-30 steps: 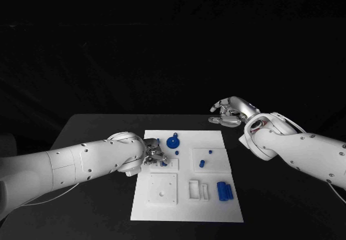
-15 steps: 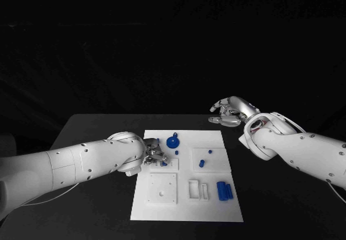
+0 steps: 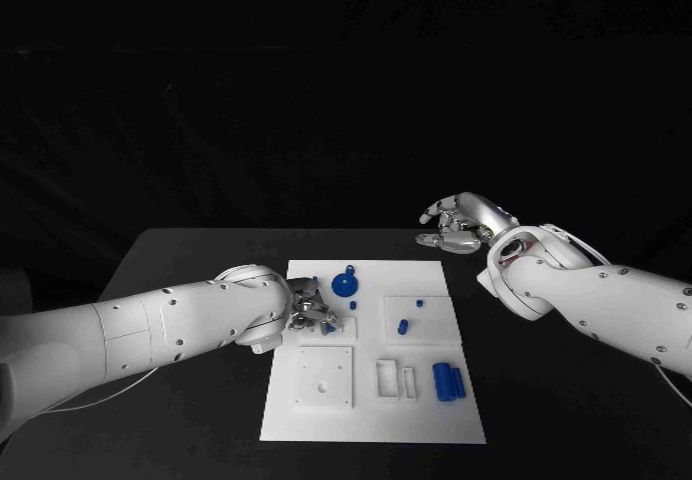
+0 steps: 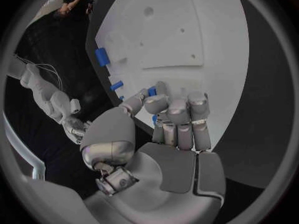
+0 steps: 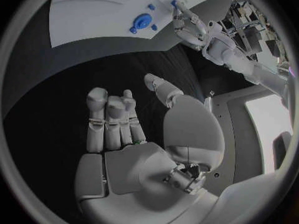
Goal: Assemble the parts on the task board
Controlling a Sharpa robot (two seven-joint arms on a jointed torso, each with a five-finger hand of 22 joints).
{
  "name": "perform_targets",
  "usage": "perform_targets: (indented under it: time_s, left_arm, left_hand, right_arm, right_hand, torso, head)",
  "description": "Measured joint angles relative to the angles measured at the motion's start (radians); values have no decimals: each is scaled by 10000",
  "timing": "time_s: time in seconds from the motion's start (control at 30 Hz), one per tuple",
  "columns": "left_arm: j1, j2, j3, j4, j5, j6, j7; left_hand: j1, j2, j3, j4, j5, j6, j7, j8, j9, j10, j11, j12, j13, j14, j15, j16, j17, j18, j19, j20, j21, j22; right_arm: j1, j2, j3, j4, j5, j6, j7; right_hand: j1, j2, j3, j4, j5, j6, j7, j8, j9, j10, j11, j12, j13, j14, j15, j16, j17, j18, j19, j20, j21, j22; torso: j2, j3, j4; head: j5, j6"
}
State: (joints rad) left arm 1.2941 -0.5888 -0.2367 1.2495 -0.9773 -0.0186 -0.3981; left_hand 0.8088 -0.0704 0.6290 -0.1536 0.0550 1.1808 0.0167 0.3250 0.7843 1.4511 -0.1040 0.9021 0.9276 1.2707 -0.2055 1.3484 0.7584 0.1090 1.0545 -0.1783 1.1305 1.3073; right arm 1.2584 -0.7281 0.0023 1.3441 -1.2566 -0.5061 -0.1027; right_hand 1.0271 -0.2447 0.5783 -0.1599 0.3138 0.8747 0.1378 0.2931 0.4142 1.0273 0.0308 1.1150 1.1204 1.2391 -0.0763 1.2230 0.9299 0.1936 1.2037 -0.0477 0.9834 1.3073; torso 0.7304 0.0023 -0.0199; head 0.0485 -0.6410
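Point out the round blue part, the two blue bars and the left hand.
round blue part (image 3: 346,285), head view, middle of its disc.
two blue bars (image 3: 449,382), head view, where the pair meet.
left hand (image 4: 168,127), left wrist view, its curled fingers.

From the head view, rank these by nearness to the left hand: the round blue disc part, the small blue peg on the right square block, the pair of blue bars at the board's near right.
1. Round blue disc part, just beyond the left hand.
2. Small blue peg, on the right square block, mid-board.
3. Pair of blue bars, near right corner of the white task board.

Bare black table (image 3: 188,260) around the task board (image 3: 368,425); left hand (image 3: 310,308) over its left edge.
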Motion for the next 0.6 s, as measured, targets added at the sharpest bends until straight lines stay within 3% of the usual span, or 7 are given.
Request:
perform_targets:
  time_s: [0.23,0.43,0.6]
  left_arm:
    - [-3,-1,-1,0,2,14,2]
    - [13,-17,15,-16,1,13,3]
    - [12,-18,15,-15,-5,12,4]
  left_hand:
    - [88,-15,46,8,-1,14,-14,0,19,0,0,41,-22,1,-2,39,-12,-3,0,0,0,0]
    - [404,299,170,-229,-15,15,-15,-85,13,0,0,78,-62,17,-17,39,-54,-9,0,0,39,0]
    - [391,390,117,-289,250,15,-15,-89,32,0,0,78,-97,18,-17,77,-85,-10,-36,35,39,5]
  right_arm:
    - [0,-5,0,-1,2,3,0]
    - [0,-11,0,0,4,7,0]
    - [0,-11,0,0,4,10,1]
  right_hand:
    - [0,0,0,0,0,-1,-5,0,0,-33,34,0,1,0,0,0,-1,0,-1,1,0,0]
    - [0,0,0,0,0,0,-8,0,-1,-33,33,39,-7,0,0,0,-2,-1,-1,2,0,1]
    - [0,0,0,0,0,2,-13,0,-1,-33,33,40,-9,0,0,0,-2,0,-2,3,0,8]
  torso:
    - [-1,-2,1]
    - [-1,-5,2]
    - [-1,-9,2]
  head:
    - [-2,1]
    - [-5,-9]
    - [-6,-11]
